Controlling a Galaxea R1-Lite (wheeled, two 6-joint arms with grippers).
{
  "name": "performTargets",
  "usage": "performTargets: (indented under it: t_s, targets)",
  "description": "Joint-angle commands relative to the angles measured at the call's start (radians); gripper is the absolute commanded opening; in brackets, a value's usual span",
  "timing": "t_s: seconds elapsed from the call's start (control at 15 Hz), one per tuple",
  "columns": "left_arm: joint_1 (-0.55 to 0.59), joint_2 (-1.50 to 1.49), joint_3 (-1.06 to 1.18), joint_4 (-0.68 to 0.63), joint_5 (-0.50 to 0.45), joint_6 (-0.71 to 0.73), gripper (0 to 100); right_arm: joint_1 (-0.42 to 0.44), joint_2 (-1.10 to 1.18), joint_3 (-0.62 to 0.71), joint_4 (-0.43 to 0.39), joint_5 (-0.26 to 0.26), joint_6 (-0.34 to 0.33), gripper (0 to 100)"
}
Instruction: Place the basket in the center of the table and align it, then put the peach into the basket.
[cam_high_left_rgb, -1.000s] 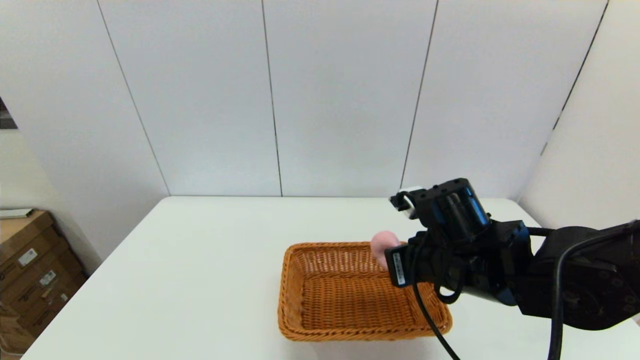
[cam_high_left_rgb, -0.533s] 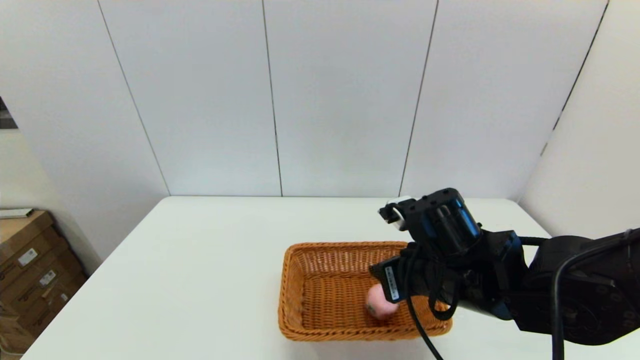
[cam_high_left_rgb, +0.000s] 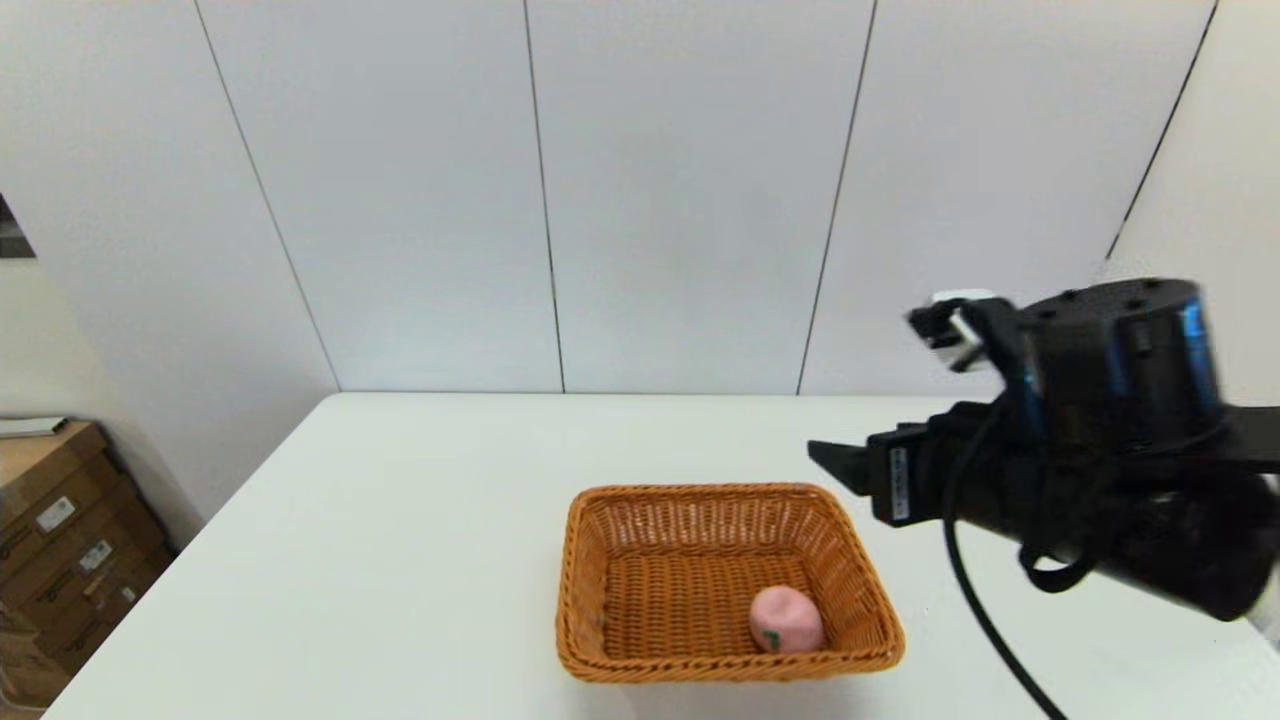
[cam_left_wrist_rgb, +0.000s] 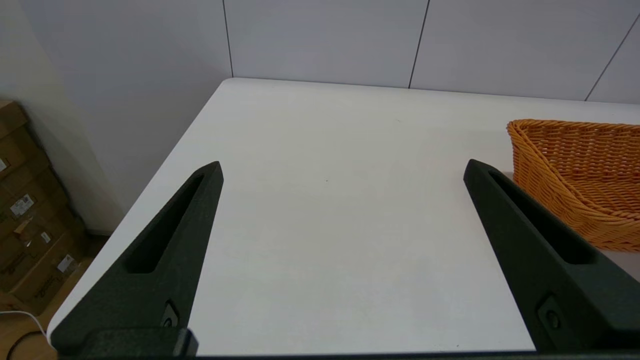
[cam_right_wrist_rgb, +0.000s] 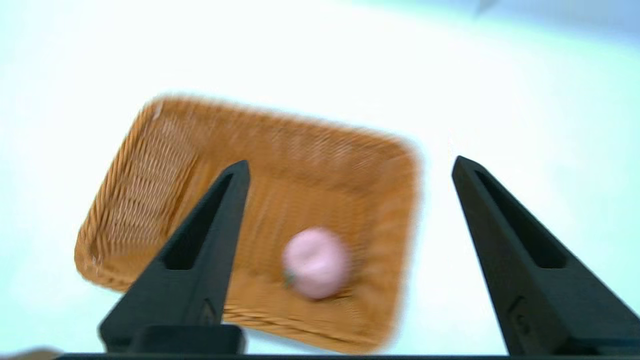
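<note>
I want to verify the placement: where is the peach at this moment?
In the head view, the peach lies inside the basket, in its near right corner, with the open right gripper raised above.

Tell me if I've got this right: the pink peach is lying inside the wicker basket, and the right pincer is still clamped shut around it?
Not quite. The peach does lie inside the basket, but the right pincer is open and empty, lifted well clear of it. The right wrist view shows its two fingers spread wide apart above the basket.
</note>
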Motion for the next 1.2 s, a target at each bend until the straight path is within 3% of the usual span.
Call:
performTargets:
  t_s: [0.07, 0.13, 0.2, 0.33, 0.47, 0.73, 0.8, 0.93, 1.07, 1.2]
  targets:
    - [0.0, 0.0, 0.0, 0.0, 0.0, 0.0, 100, -0.229, -0.575, 0.335, -0.01, -0.013, -0.318, 100]
    - [0.0, 0.0, 0.0, 0.0, 0.0, 0.0, 100, -0.304, -0.685, 0.404, -0.008, -0.002, -0.393, 100]
    - [0.0, 0.0, 0.0, 0.0, 0.0, 0.0, 100, -0.373, -0.789, 0.455, 0.004, 0.011, -0.427, 100]
    - [0.0, 0.0, 0.0, 0.0, 0.0, 0.0, 100, -0.479, -0.973, 0.536, 0.056, 0.016, -0.428, 100]
    - [0.0, 0.0, 0.0, 0.0, 0.0, 0.0, 100, -0.548, -1.162, 0.556, 0.17, 0.022, -0.427, 100]
    - [0.0, 0.0, 0.0, 0.0, 0.0, 0.0, 100, -0.619, -1.317, 0.579, 0.213, 0.033, -0.417, 100]
    - [0.0, 0.0, 0.0, 0.0, 0.0, 0.0, 100, -0.617, -1.348, 0.601, 0.211, 0.064, -0.411, 100]
    - [0.0, 0.0, 0.0, 0.0, 0.0, 0.0, 100, -0.617, -1.46, 0.683, 0.207, 0.217, -0.39, 100]
    - [0.0, 0.0, 0.0, 0.0, 0.0, 0.0, 100, -0.619, -1.457, 0.765, 0.148, 0.246, -0.367, 100]
    - [0.0, 0.0, 0.0, 0.0, 0.0, 0.0, 100, -0.619, -1.457, 0.775, 0.124, 0.274, -0.273, 100]
